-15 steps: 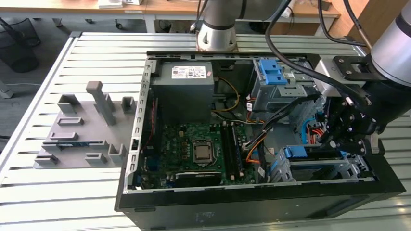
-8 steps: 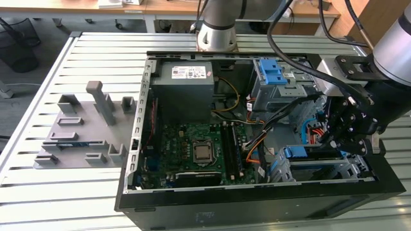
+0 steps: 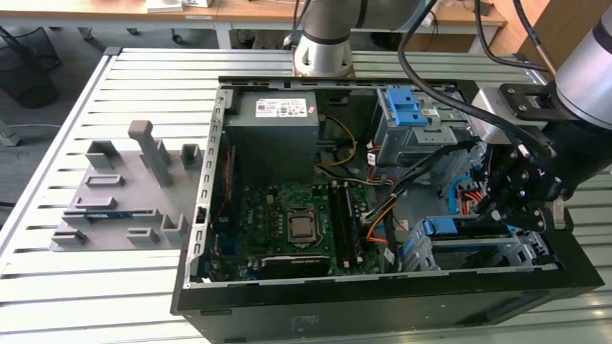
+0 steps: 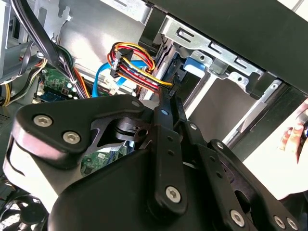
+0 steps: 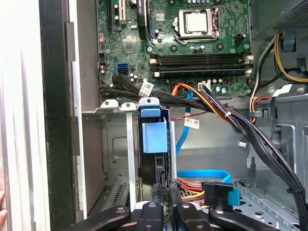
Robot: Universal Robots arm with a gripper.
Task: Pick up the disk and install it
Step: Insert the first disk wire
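Note:
The disk [image 5: 154, 137] stands on edge in the drive bay at the case's front corner, with its blue carrier tab facing out; in the exterior view its blue carrier [image 3: 442, 227] shows in the lower bay on the exterior view's right. My gripper [image 3: 521, 215] hangs right over that bay. In the first wrist view its fingertips [image 5: 157, 190] are pressed close together at the disk's near end, with nothing seen between them. In the second wrist view the gripper [image 4: 168, 98] points at the blue carrier [image 4: 192, 65] from a short distance.
The open computer case [image 3: 201, 215] lies on a slatted table. A power-supply box [image 3: 277, 136], a motherboard [image 3: 297, 222] and a cage with blue latches [image 3: 406, 107] fill it. Loose cables [image 4: 132, 62] run beside the bay. A grey fixture [image 3: 125, 193] lies outside the case. A person's hand [image 4: 294, 134] is outside it too.

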